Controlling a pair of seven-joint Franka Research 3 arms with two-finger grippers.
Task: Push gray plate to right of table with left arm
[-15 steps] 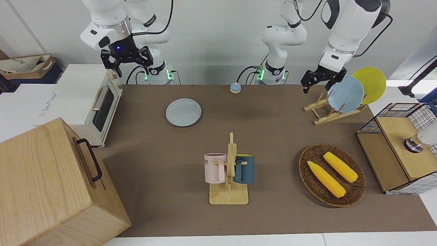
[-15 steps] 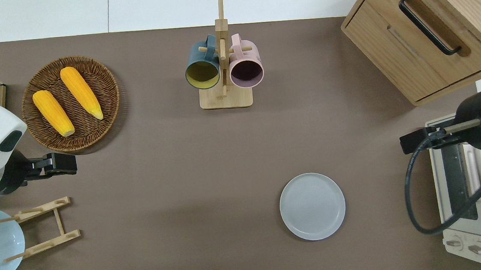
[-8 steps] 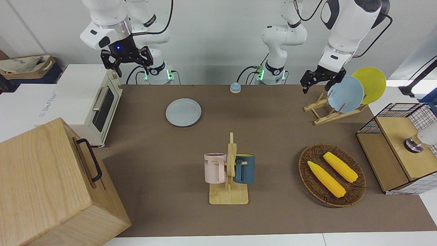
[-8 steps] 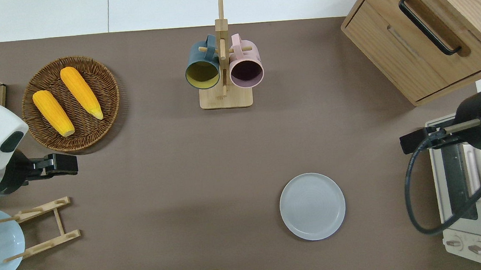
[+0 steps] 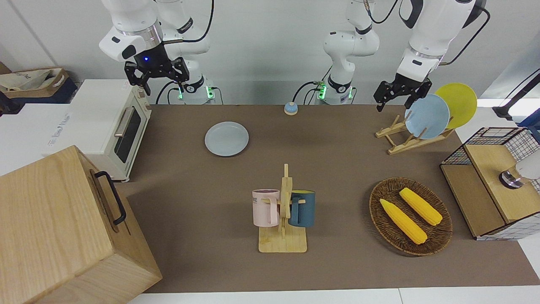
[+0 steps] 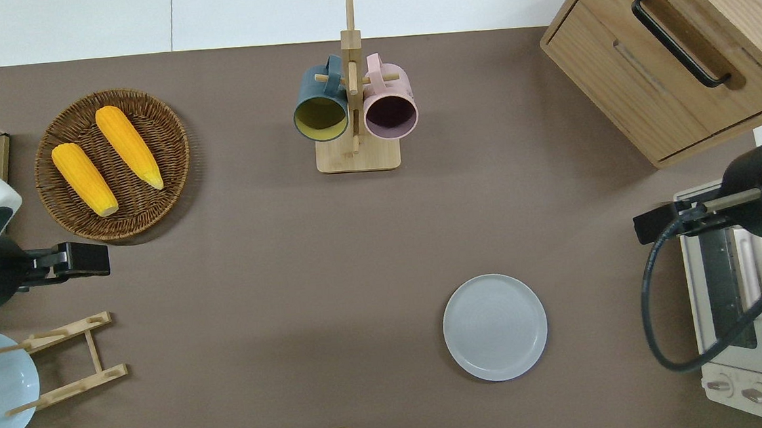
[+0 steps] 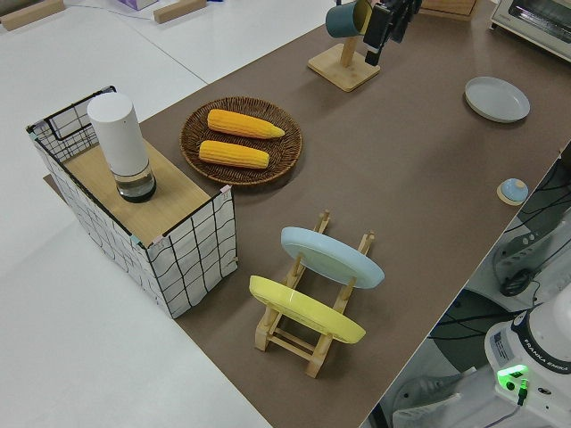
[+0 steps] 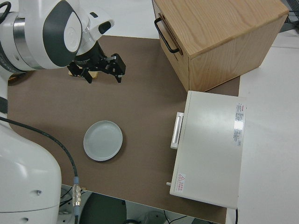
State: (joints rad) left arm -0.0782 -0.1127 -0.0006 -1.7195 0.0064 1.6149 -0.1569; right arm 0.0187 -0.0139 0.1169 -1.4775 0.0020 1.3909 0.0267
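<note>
The right gripper (image 8: 101, 69) hung at about 11 o'clock, fingers spread and pointing down, nothing between them. The gray plate (image 8: 103, 140) lay flat on the brown table (image 8: 140, 107) at roughly 7 o'clock, well apart from the gripper. A white toaster oven (image 8: 210, 147) occupied the 4 o'clock area, its door handle (image 8: 176, 130) facing the plate. A wooden cabinet (image 8: 219, 39) with a black handle (image 8: 165, 35) stood at 1 o'clock, just beside the oven.
</note>
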